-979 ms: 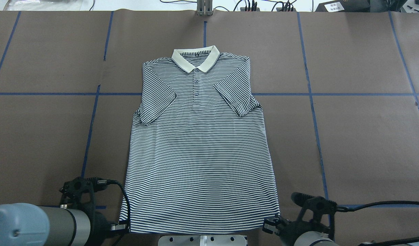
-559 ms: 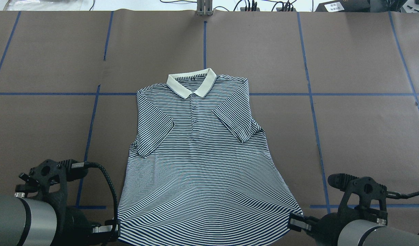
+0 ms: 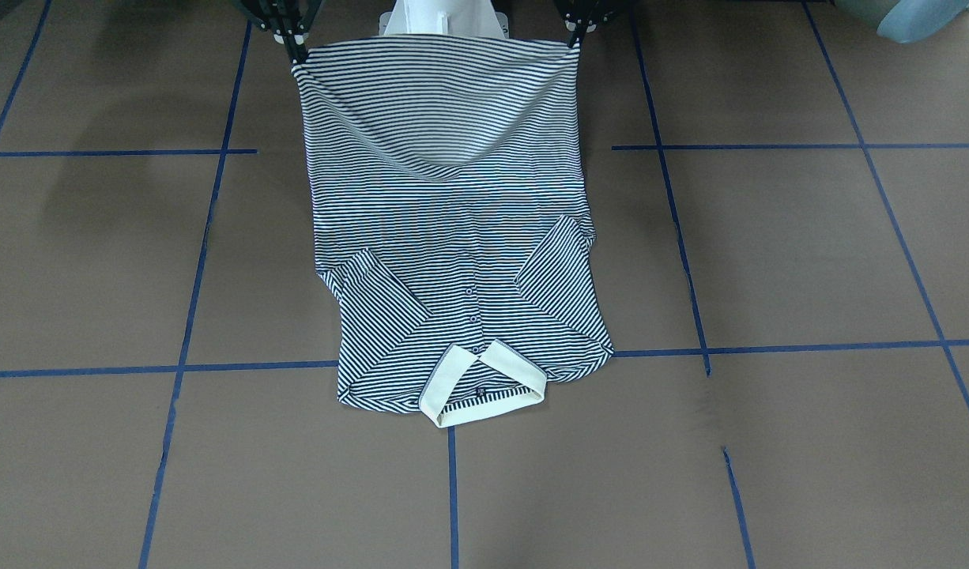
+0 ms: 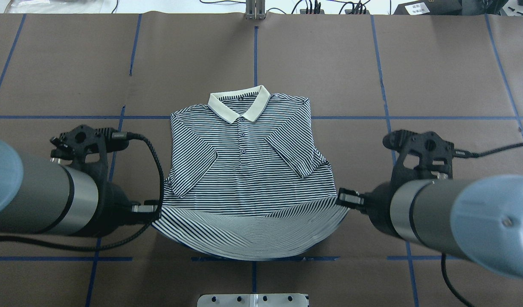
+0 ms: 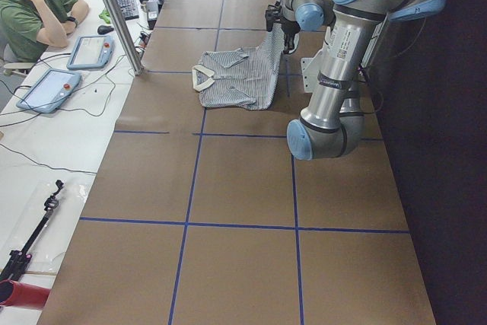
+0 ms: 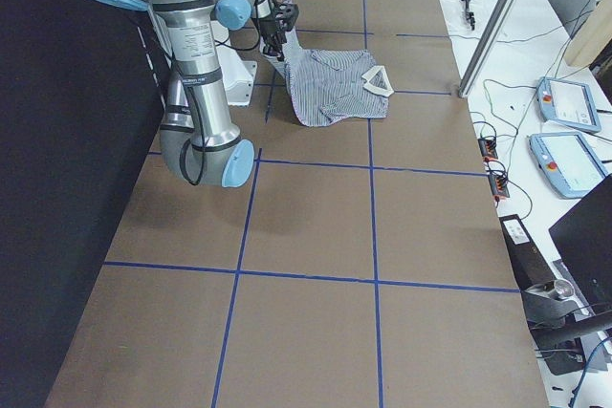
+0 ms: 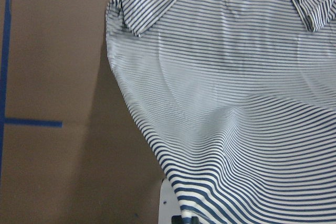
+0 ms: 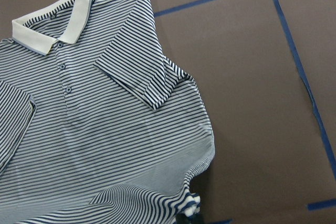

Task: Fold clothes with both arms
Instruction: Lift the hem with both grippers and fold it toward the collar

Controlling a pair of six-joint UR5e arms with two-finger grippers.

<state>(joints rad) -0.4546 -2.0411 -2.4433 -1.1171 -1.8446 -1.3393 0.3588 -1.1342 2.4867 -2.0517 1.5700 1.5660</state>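
Where the polo shirt (image 4: pixel 248 170) lies: middle of the brown surface (image 4: pixel 436 85), front up, collar (image 4: pixel 239 105) at the end far from the robot.
Sleeves (image 4: pixel 193 164): both folded inward over the chest.
Chest and shoulders: flat on the surface.
Hem (image 3: pixel 437 49): raised off the surface, stretched between the two tools, one layer drooping in a curve between them.
Left tool (image 4: pixel 148 209): clamped on the hem corner at the robot's left.
Right tool (image 4: pixel 347 199): clamped on the opposite hem corner.
Surface marking: blue tape lines (image 4: pixel 389 128) in a grid.
Bystander: a person (image 5: pixel 34 5) seated at a side desk, head propped on one hand.
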